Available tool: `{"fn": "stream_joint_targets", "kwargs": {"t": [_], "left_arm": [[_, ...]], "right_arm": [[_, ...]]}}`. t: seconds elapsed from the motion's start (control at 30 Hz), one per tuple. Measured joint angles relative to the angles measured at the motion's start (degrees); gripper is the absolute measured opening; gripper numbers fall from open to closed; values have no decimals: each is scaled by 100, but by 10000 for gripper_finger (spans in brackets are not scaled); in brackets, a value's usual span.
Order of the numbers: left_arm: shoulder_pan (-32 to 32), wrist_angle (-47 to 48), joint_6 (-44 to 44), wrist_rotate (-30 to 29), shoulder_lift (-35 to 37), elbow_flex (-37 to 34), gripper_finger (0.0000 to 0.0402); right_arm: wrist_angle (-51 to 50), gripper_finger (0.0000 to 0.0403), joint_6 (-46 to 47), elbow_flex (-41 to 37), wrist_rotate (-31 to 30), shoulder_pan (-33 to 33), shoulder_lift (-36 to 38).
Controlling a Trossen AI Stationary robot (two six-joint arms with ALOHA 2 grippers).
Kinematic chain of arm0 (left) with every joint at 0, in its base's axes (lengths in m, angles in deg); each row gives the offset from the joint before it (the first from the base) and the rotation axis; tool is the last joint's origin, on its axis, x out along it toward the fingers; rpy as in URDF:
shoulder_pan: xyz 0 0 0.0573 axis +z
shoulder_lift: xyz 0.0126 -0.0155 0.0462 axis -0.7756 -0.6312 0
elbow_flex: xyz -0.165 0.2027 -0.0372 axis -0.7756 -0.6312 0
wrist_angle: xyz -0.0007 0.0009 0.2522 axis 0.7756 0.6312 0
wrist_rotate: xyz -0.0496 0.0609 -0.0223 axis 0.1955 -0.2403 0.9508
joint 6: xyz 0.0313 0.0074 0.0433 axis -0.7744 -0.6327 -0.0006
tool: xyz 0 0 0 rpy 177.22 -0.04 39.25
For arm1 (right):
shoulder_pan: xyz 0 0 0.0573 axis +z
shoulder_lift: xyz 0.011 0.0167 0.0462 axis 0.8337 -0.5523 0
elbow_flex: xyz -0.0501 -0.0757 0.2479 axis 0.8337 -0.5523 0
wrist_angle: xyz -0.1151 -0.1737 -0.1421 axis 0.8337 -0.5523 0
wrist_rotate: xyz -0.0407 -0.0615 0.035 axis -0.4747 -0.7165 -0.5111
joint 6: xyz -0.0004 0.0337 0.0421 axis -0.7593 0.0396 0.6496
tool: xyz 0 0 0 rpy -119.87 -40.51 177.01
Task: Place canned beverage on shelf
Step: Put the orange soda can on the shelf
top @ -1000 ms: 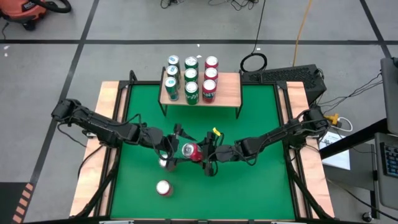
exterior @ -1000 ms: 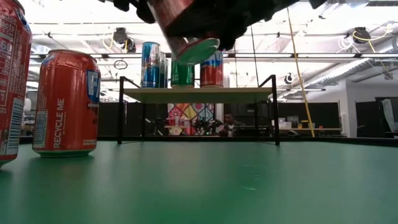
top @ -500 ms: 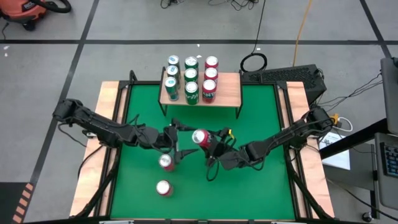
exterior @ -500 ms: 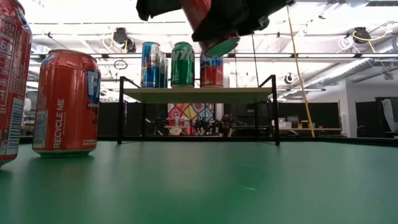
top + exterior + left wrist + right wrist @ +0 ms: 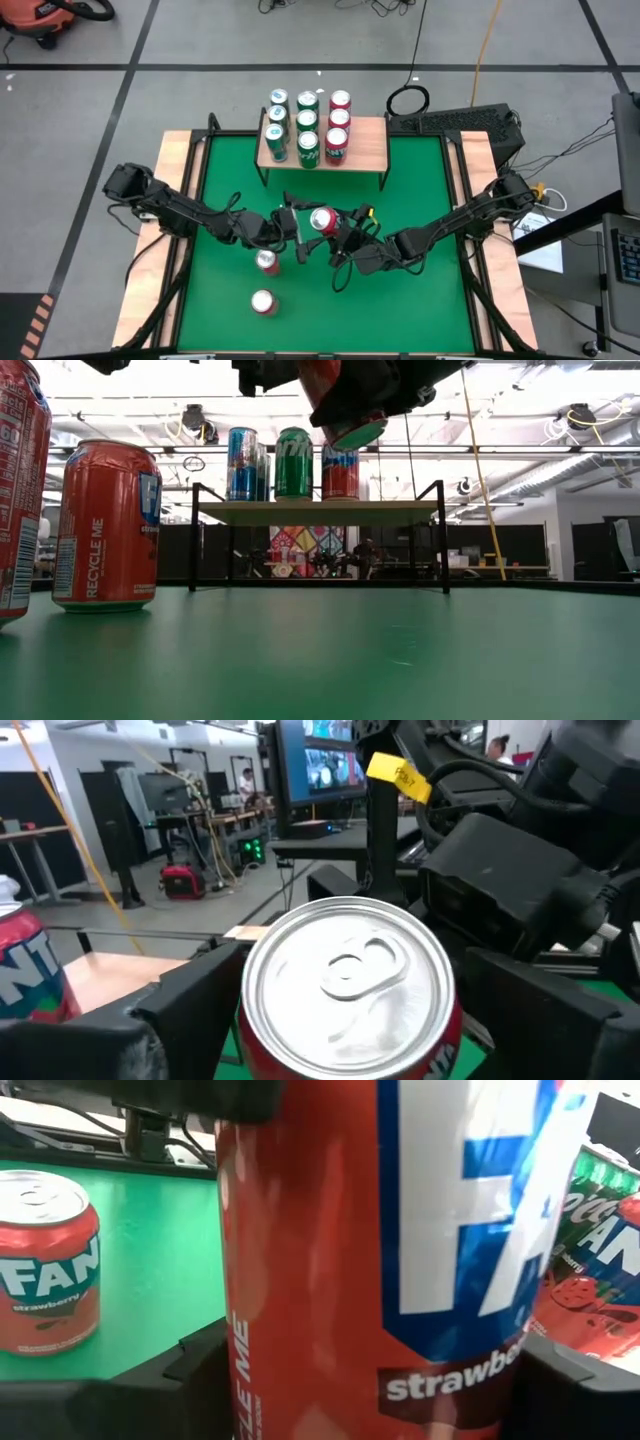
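Strawberry Fanta can [image 5: 322, 221] is now riding clenched in the right gripper [image 5: 335, 226] alone, the left gripper [image 5: 289, 223] open and closing in on it, handover not yet done.

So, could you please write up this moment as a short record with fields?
held can: red strawberry Fanta can, lifted off the table
right gripper: shut on that can
left gripper: open, beside the can
shelf: nine cans in three rows; its right part is bare
green table: two more red cans standing near the front
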Motion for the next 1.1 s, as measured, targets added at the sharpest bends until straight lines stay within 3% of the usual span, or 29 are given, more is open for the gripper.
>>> {"fn": "stream_joint_targets", "kwargs": {"t": [0.3, 0.4, 0.57, 0.77, 1.1], "left_arm": [[0, 16, -20, -80, -29, 0, 281], [-2, 50, -4, -97, -29, 0, 277], [-4, 103, -2, 621, -37, 0, 285], [22, 83, -107, 1463, -49, 21, 286], [38, -186, -1041, 3064, 0, 29, 287]], "right_arm": [[-9, 298, -4, 0, 132, -6, 0], [-41, 305, 22, 5, 262, 5, 0], [-205, 334, -2, 68, 610, 147, 28], [-373, 355, 261, 76, 1639, 170, 290], [-367, 356, 370, 76, 4247, -8, 737]]}}
